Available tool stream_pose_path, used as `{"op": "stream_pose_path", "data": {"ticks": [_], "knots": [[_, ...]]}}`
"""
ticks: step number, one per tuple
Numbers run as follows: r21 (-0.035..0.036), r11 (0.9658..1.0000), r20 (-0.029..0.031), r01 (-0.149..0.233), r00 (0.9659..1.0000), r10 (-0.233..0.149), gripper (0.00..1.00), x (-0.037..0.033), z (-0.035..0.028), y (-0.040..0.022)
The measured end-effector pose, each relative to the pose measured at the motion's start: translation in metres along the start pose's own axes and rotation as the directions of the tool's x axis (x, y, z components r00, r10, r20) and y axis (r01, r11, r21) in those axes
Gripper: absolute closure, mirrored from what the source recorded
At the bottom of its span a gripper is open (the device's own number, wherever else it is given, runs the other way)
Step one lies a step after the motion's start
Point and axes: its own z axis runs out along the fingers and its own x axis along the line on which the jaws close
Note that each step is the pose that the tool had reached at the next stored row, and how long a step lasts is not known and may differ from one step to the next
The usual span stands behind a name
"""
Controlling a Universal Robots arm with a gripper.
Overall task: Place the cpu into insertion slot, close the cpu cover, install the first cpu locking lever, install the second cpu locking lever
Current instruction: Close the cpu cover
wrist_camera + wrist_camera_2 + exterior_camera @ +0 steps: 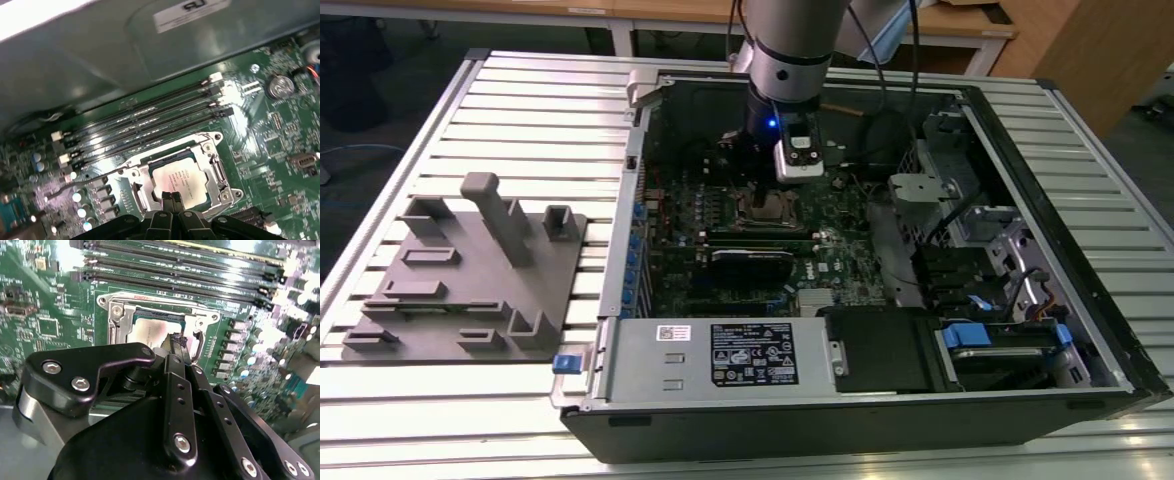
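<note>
Counter: slatted metal counter (520, 100) with an open PC case (1067, 200) on it.
Cpu: cpu (181, 179) sits in the insertion slot (170, 158), and the cpu cover (216, 167) looks down.
End effector: end effector (172, 198) has its tips pressed together at the cover's edge.
Risk: an off-centre push could skid them onto the board.

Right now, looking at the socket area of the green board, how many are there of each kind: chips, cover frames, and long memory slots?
cpu: 1
cpu cover: 1
long memory slots: 4
Total: 6
</note>
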Motion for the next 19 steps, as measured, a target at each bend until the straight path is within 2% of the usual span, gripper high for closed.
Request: {"op": "stream_pose_path", "data": {"ticks": [4, 13, 16, 19], "knots": [[0.0028, 0.9980, 0.0007, 0.062, 0.9981, -0.062, 0.89, 0.0000, 0.0006, 0.0000], [0.0028, 0.9977, 0.0009, 0.068, 0.9977, -0.068, 0.89, 0.0000, 0.0007, 0.0000], [0.0041, 0.9946, 0.0018, 0.104, 0.9946, -0.104, 0.89, 0.0000, 0.0009, 0.0000], [0.0060, 0.9881, 0.0030, 0.154, 0.9881, -0.154, 0.89, 0.0000, 0.0013, 0.0000]]}}
